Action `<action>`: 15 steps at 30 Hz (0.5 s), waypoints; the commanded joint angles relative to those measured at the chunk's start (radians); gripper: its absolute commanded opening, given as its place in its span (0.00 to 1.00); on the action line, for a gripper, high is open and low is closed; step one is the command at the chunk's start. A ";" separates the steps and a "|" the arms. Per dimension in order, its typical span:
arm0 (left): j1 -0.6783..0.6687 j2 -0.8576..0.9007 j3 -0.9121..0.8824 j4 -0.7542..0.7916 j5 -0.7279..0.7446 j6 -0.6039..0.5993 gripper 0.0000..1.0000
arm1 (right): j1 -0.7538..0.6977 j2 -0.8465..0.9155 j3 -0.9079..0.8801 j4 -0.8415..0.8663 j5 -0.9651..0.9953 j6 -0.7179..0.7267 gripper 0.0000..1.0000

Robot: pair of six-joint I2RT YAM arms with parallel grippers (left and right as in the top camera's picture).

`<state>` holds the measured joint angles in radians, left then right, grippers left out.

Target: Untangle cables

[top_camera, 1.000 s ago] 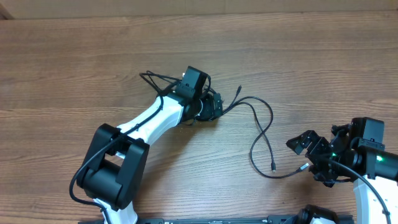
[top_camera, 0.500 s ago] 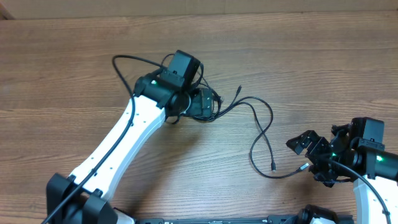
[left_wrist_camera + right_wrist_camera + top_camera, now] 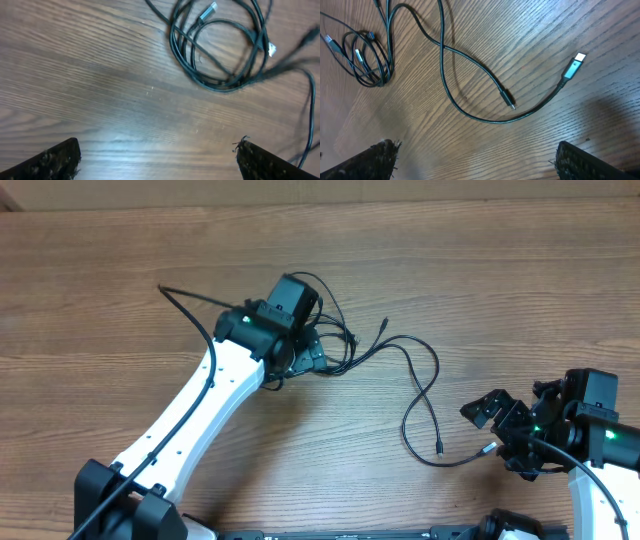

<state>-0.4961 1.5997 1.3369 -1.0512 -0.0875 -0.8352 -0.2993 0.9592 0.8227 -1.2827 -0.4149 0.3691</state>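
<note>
The cables lie in a small coil (image 3: 335,340) at mid-table; it also shows in the left wrist view (image 3: 225,55), with silver plugs (image 3: 210,9). A loose strand (image 3: 420,395) snakes right from the coil and ends in a silver-tipped plug (image 3: 488,448), which is also in the right wrist view (image 3: 575,64). A small dark plug (image 3: 509,102) lies inside its curve. My left gripper (image 3: 300,352) (image 3: 157,160) is open and empty just left of the coil. My right gripper (image 3: 497,435) (image 3: 477,160) is open and empty beside the silver-tipped plug.
The table is bare brown wood (image 3: 500,270). The left arm's own black cable (image 3: 185,298) sticks out to the upper left of its wrist. The coil also shows at the top left of the right wrist view (image 3: 365,60).
My left arm has lifted and its gripper has drawn back to the left, uncovering the coil. Its own cable loop swung out to the left. The right arm has not moved.
</note>
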 commanded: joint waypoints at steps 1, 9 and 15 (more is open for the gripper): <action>-0.003 -0.001 -0.069 0.074 -0.008 -0.116 1.00 | 0.005 -0.003 -0.005 0.002 0.003 0.001 1.00; -0.003 -0.001 -0.206 0.382 0.089 -0.114 1.00 | 0.005 -0.002 -0.005 0.002 0.003 0.001 1.00; -0.003 0.010 -0.229 0.518 0.095 -0.077 0.89 | 0.005 -0.003 -0.005 0.002 0.003 0.001 1.00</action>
<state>-0.4961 1.6016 1.1149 -0.5587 -0.0147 -0.9325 -0.2993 0.9592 0.8227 -1.2831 -0.4145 0.3691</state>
